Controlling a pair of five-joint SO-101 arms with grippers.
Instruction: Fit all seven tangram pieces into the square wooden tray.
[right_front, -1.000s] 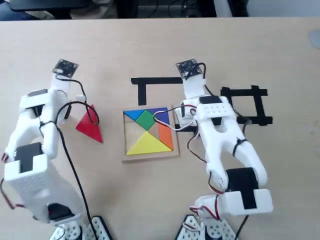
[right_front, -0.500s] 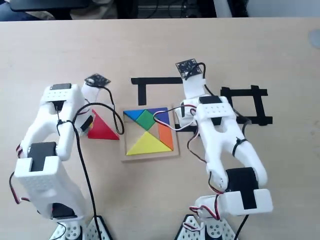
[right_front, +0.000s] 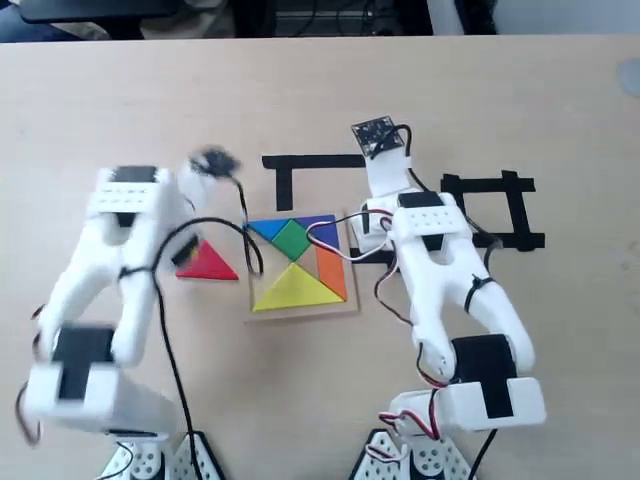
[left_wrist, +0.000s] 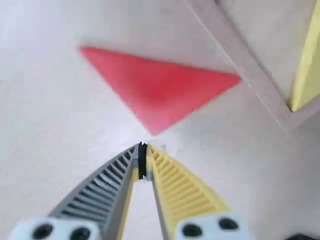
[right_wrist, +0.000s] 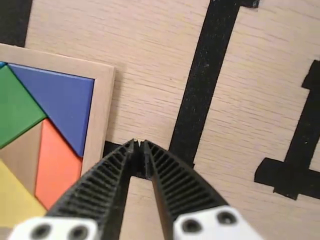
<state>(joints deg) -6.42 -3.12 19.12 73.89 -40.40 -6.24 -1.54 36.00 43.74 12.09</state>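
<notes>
The red triangle (right_front: 207, 262) lies flat on the table just left of the square wooden tray (right_front: 300, 310). In the left wrist view my left gripper (left_wrist: 142, 150) is shut and empty, its tips almost at one corner of the red triangle (left_wrist: 155, 87), with the tray rim (left_wrist: 240, 55) beyond. The tray holds blue, green (right_front: 291, 238), orange (right_front: 332, 270) and yellow (right_front: 293, 285) pieces, and bare wood shows on its left side. My right gripper (right_wrist: 137, 145) is shut and empty over the table, just outside the tray rim (right_wrist: 102, 115) near the blue piece (right_wrist: 65, 105).
Black tape lines (right_front: 490, 210) mark the table right of the tray and behind it (right_front: 310, 162). The right arm's body (right_front: 440, 260) stands close along the tray's right side. Open table lies left of the red triangle.
The left arm has swung right toward the tray, and the red triangle has slid and turned with it, ending close to the tray's left edge. The right arm has not moved.
</notes>
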